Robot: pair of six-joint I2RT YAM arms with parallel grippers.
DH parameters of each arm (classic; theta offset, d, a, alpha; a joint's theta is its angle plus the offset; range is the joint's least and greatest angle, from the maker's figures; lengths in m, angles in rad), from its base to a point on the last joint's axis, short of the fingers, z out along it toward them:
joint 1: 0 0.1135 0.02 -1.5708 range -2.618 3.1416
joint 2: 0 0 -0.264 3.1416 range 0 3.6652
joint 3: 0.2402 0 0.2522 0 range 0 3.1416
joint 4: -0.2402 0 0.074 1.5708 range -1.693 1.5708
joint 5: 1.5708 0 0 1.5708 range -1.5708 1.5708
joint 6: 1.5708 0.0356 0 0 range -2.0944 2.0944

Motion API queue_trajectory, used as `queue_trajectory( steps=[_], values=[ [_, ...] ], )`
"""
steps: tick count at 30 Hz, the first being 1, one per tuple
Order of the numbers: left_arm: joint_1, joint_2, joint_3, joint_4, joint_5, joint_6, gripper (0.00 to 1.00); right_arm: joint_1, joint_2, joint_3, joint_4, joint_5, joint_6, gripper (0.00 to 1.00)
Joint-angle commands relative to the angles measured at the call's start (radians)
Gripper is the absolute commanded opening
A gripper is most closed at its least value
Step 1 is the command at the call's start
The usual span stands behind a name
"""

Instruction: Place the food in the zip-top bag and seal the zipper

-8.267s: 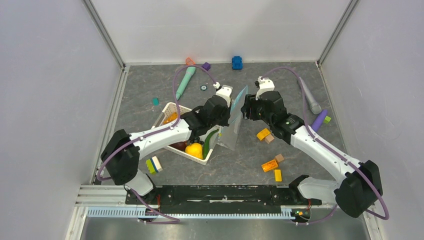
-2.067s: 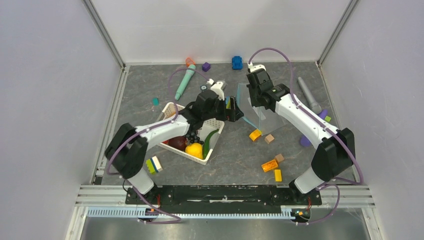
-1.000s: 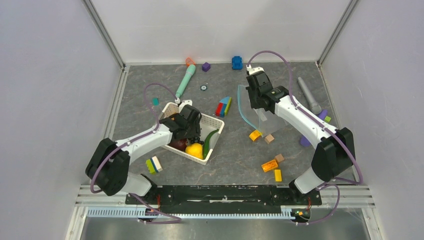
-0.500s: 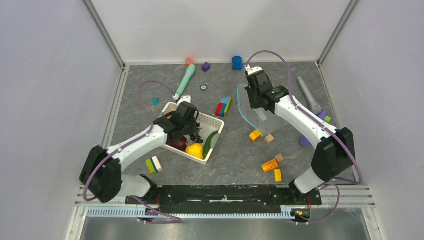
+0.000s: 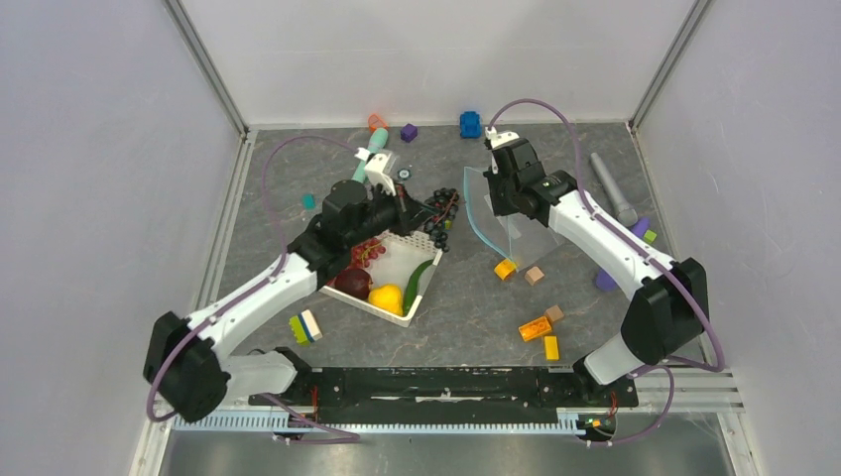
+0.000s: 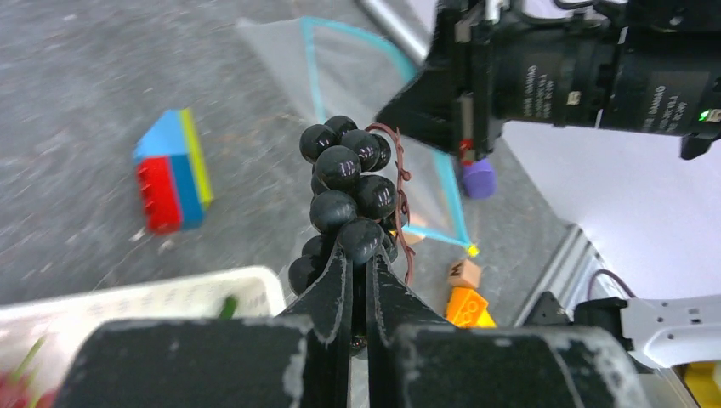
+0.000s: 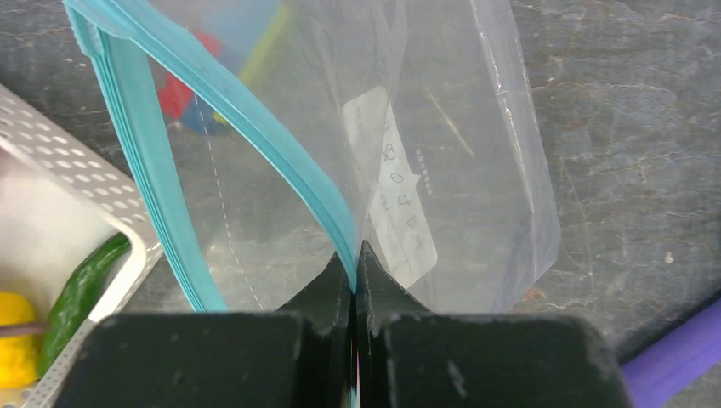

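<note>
- Your left pincer (image 6: pixel 357 255) is clenched on the grapes (image 6: pixel 349 183), gripping the lower end of the bunch; the rest stands clear above the fingertips with the brown stem curling at the side.
- Change from half a second back: that pincer was down inside the white basket (image 5: pixel 382 309) over the grapes. It has since lifted out and swung toward 1 o'clock, and the bunch (image 5: pixel 439 208) now hangs past the basket's far corner.
- A second back the same pincer was still wide over the basket; now it is shut tight.
- Your right pincer (image 7: pixel 355 263) is clamped on the zipper (image 7: pixel 255 110), holding one lip up. Its place has barely shifted across the last two seconds.
- The zip-top bag (image 5: pixel 526 233) stands off the table (image 5: pixel 298 169) at 3 o'clock from the grapes, near but not touching, with its mouth gaping toward them.
- Left behind in the basket: the yellow fruit (image 5: pixel 385 296), the maroon fruit (image 5: pixel 353 282), the green pod (image 5: pixel 417 281) and a red piece (image 5: pixel 369 250).
- The red-blue-yellow block (image 6: pixel 174 183) lies on the table under the raised bunch, unmoved.
</note>
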Motion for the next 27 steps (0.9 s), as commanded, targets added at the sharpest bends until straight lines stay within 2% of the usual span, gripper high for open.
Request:
queue_trajectory(
  steps=[1, 5, 10, 17, 21, 27],
  values=[
    [0.001, 0.128, 0.08, 0.318, 0.235, -0.073, 0.02, -0.007, -0.056, 0.005, 0.027, -0.076, 0.056, 0.0],
    [0.001, 0.251, 0.139, 0.393, 0.287, -0.166, 0.02, -0.009, -0.077, -0.006, 0.037, -0.101, 0.081, 0.0],
    [0.001, 0.34, 0.2, 0.296, 0.242, -0.204, 0.02, -0.009, -0.121, -0.035, 0.071, -0.115, 0.096, 0.0],
    [-0.001, 0.388, 0.292, 0.014, 0.044, -0.217, 0.02, -0.007, -0.176, -0.119, 0.2, -0.211, 0.084, 0.0],
    [-0.001, 0.425, 0.33, 0.001, 0.042, -0.269, 0.02, -0.003, -0.184, -0.165, 0.28, -0.333, 0.054, 0.0],
    [-0.001, 0.481, 0.369, -0.003, -0.018, -0.356, 0.02, 0.003, -0.195, -0.2, 0.33, -0.4, 0.037, 0.0]
  ],
)
